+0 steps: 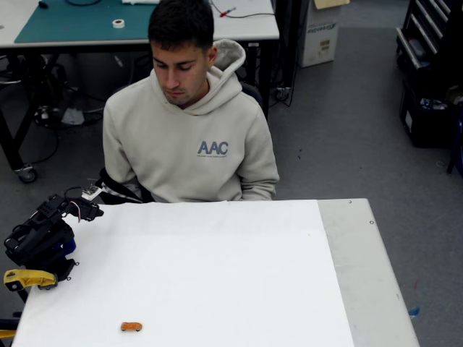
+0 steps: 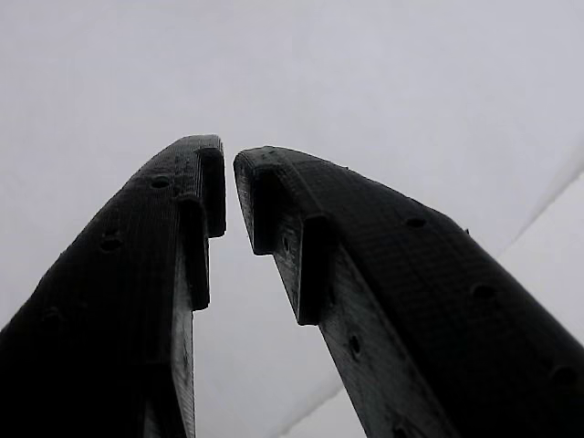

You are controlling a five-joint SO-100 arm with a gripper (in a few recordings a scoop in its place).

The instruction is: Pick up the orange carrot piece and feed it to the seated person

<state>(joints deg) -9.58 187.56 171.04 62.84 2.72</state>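
The orange carrot piece point(image 1: 131, 327) lies small and flat on the white table point(image 1: 239, 275) near its front edge, left of centre. The seated person point(image 1: 189, 142), in a beige hooded sweatshirt, sits behind the table's far edge and looks down. My black arm is folded at the table's left edge, with its gripper point(image 1: 88, 210) near the far left corner, well away from the carrot. In the wrist view the two black fingers point(image 2: 196, 196) nearly meet at their tips over the white surface, and the gripper point(image 2: 228, 187) is shut with nothing held.
A yellow clamp piece point(image 1: 26, 278) sits at the arm's base on the left edge. The table's right side is a bare grey strip point(image 1: 354, 260). Behind the person stand a workbench point(image 1: 87, 25) with a green mat, a cardboard box point(image 1: 320, 32) and dark shelving point(image 1: 430, 65).
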